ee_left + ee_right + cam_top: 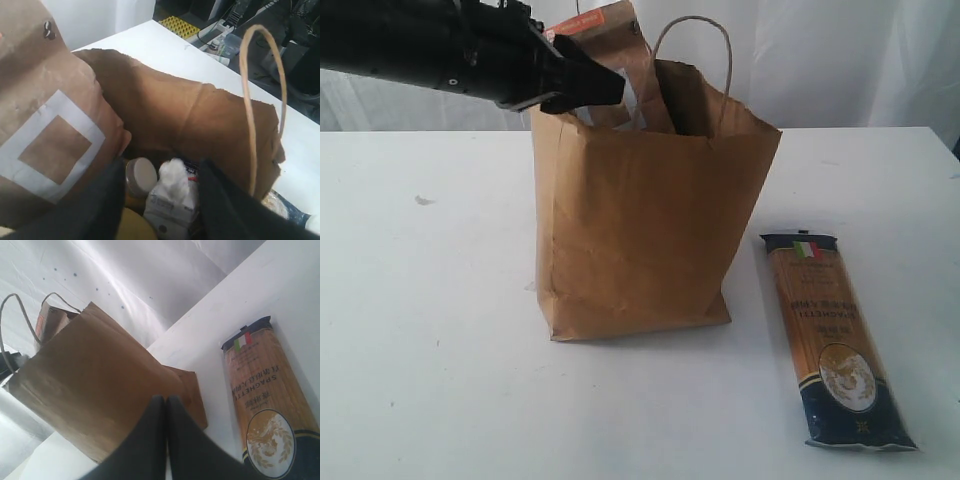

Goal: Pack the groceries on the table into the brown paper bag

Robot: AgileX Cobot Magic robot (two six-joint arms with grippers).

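jaws of the left arm stand apart over the mouth of the brown paper bag [640,240], clamped on nothing. their two dark fingers [102,205] frame the bag's inside in the left wrist view. the bag stands upright near the middle of the counter [430,330], its mouth open, with one twisted loop handle [705,45] rising at its 12 o'clock.

the brown pouch with orange label [612,62] stands in the bag toward 11 o'clock, its top poking above the rim. it is just beside the fingers, and i cannot tell whether it touches them. down inside sit the gold-lidded jar [140,175], lid up, and next to it the small blue-white carton [170,202] with a crumpled white top.

the long pasta pack [835,335] lies flat on the counter at the bag's 4 o'clock, apart from it, with its flag end toward the far edge. the left arm reaches in from 10 o'clock.

jaws of the right arm are pressed together and empty. the right wrist view shows the bag and the pasta pack beyond them.
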